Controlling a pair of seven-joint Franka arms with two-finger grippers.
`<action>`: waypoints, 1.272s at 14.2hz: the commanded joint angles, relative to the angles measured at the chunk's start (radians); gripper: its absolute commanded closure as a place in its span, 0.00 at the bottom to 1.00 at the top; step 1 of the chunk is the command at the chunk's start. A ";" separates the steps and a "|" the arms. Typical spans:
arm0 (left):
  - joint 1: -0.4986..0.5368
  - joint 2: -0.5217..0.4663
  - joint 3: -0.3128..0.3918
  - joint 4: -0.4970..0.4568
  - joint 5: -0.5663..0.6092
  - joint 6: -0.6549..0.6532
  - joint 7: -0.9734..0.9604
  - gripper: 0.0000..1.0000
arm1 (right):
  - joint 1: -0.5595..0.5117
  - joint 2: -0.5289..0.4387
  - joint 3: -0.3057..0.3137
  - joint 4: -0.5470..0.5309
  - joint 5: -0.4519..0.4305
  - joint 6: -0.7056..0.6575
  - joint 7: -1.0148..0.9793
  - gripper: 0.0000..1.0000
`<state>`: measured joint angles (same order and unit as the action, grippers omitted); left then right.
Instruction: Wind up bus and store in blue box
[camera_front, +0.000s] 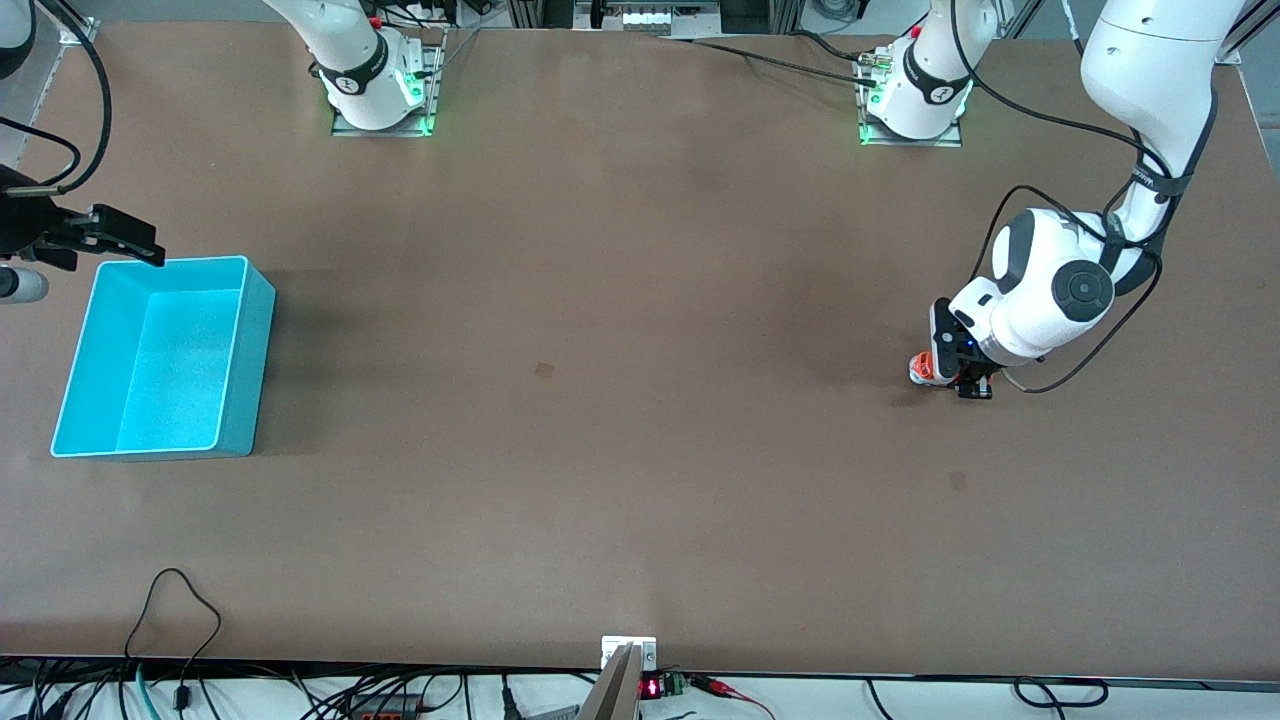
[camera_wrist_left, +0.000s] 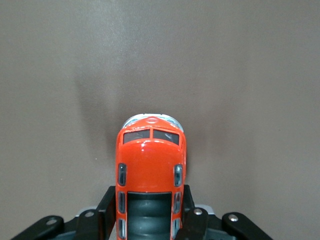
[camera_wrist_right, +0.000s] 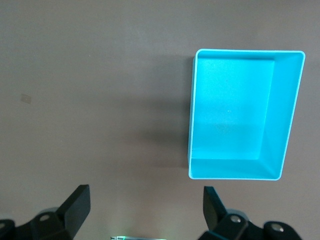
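**Bus gripped at my left arm's end, blue box standing empty**

The bench (camera_front: 640, 420) is the biggest thing before me: a broad, matte brown top, bare but for a faint pale mark near its middle. My two bases are bolted along its top edge in the front view, each on a metal plate with a green light. Cables trail along the edge nearest the front camera.

The blue box (camera_front: 165, 357) comes next, a light cyan rectangular bin with tall, slightly sloped walls, standing at my right arm's end of the bench. My right wrist camera looks straight down into it, and its floor is bare; nothing lies in it.

My right tool (camera_wrist_right: 145, 202) hangs above the bench just beside the box's rim, its fingers spread wide and holding nothing. This arm waits.

My left tool (camera_front: 962, 385) is down at the bench at my left arm's end, well apart from the box. Its dark fingers (camera_wrist_left: 104, 212) are closed against both flanks of the bus (camera_wrist_left: 150, 170).

The bus is the smallest: a glossy orange toy van with dark windscreen panes, small side windows, a dark ribbed roof panel, and a pale grey-white front. I cannot tell whether its wheels touch the bench.
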<state>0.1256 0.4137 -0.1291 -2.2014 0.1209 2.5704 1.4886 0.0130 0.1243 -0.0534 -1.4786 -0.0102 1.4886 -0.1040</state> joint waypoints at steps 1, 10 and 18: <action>0.011 -0.010 -0.006 -0.003 0.019 0.002 0.007 0.65 | -0.004 0.005 0.004 0.021 0.010 -0.014 0.003 0.00; 0.020 -0.010 -0.006 -0.001 0.019 -0.001 0.007 0.73 | -0.004 0.005 0.006 0.021 0.010 -0.014 0.004 0.00; 0.107 0.057 -0.004 0.037 0.022 -0.002 0.119 0.75 | -0.002 0.005 0.006 0.021 0.010 -0.014 0.009 0.00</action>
<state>0.1787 0.4158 -0.1286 -2.1996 0.1209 2.5702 1.5341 0.0135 0.1243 -0.0528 -1.4786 -0.0102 1.4886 -0.1040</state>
